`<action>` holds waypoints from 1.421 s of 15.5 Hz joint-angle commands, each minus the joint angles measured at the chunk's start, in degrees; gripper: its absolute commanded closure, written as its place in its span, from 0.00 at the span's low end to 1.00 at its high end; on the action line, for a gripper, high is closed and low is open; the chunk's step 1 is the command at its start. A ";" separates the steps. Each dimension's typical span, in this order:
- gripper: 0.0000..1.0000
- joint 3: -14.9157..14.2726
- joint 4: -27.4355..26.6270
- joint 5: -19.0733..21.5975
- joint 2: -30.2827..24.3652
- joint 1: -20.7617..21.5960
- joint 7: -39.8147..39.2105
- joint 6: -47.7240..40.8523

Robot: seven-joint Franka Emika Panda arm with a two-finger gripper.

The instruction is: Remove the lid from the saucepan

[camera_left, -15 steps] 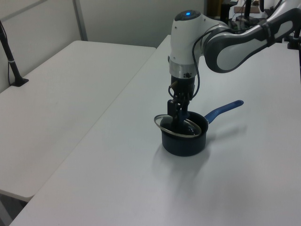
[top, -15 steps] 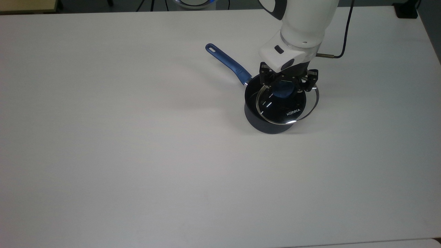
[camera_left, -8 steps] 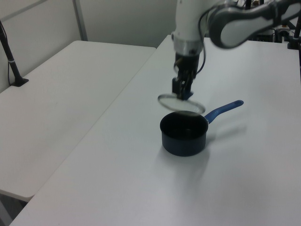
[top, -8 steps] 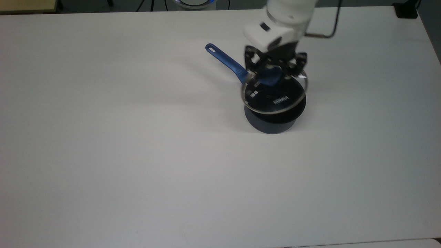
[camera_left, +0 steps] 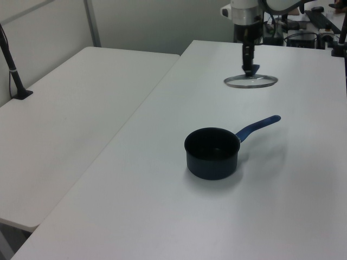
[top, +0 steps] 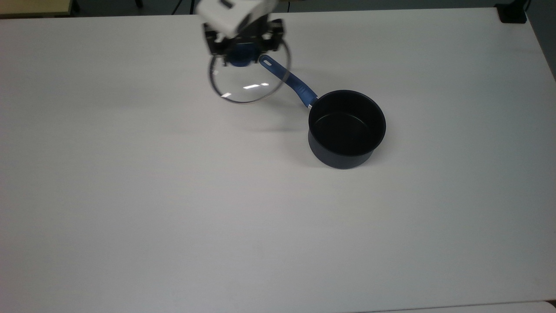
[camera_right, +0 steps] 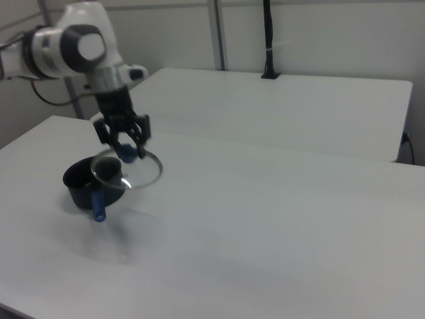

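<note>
The saucepan (top: 346, 126) stands uncovered on the white table, its dark inside showing and its blue handle (top: 289, 80) pointing to the top view's upper left. The lid (top: 247, 84), a clear glass disc with a metal rim, hangs in the air over the handle's end. My gripper (top: 241, 55) is shut on the lid's blue knob. In the left view the lid (camera_left: 250, 81) hangs level under the gripper (camera_left: 249, 67), well behind the saucepan (camera_left: 212, 153). In the right view the lid (camera_right: 126, 171) is in front of the saucepan (camera_right: 78, 179), held by the gripper (camera_right: 123, 150).
The white table (top: 173, 208) stretches wide around the pan. A second white table (camera_left: 70, 103) stands at the left view's left with a black post (camera_left: 12, 65) on it. A black object (top: 512, 13) sits at the top view's upper right corner.
The gripper has raised the lid off the saucepan and carried it to the top view's left, out over the handle's end. The saucepan has stayed in place.
</note>
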 commanded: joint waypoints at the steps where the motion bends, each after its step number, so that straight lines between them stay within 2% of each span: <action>1: 0.54 -3.11 -10.35 -1.43 -2.84 -2.38 -7.14 7.90; 3: 0.53 -5.14 -16.16 -3.70 -3.46 -2.56 -7.24 15.20; 6: 0.53 -7.60 -20.57 -8.36 -2.75 -2.56 -7.41 20.93; 9: 0.53 -9.71 -23.21 -10.56 -2.23 -2.56 -8.90 23.57; 13: 0.52 -9.81 -23.74 -12.50 1.19 -2.29 -7.94 25.43; 18: 0.29 -9.81 -23.48 -12.50 2.08 -2.12 -5.83 25.34; 20: 0.00 -9.81 -23.22 -12.33 1.99 -2.12 -5.39 24.90; 22: 0.00 -9.81 -22.69 -12.07 1.47 -2.12 -3.90 24.73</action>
